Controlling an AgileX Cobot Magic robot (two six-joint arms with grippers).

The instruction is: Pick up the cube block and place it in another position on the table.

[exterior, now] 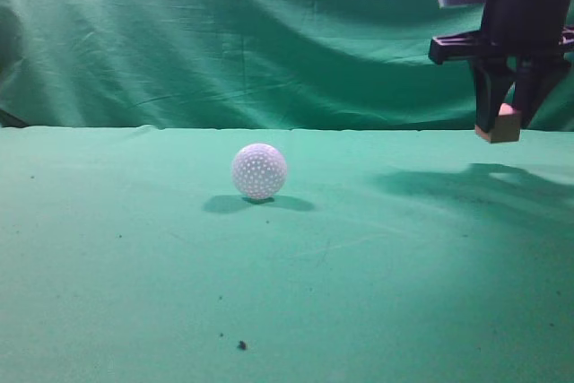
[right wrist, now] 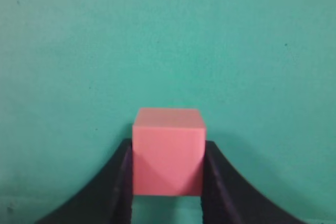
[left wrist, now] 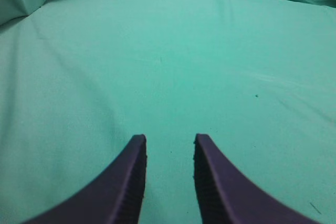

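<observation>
Reddish-pink and matte, the cube block (exterior: 500,124) hangs at the upper right of the exterior view, pinched between the two dark fingers of the right pincer (exterior: 505,120) and lifted clear of the green-clothed desk (exterior: 134,293). The arm's shadow lies on the cloth below it, apart from the block, so the block is airborne rather than resting.

In the right wrist view the cube block (right wrist: 168,152) sits at the lower centre, square between the jaws, with each side face flat against a finger and only bare cloth beyond it. That is a sound hold, and it looks secure enough to carry.

The step in hand appears to be the carry toward a new spot. To do it well, keep the jaws clamped, travel level, and choose a patch of cloth well apart from the white dimpled ball (exterior: 259,170), which stands left of centre and would roll at a touch. Lower straight down until the block's bottom face meets the cloth before releasing; dropping it from height could make it tumble. Then part the fingers evenly and rise vertically.

The left pincer (left wrist: 169,145) shows at the bottom of its own view, jaws apart with a narrow gap, holding nothing, over bare cloth.
</observation>
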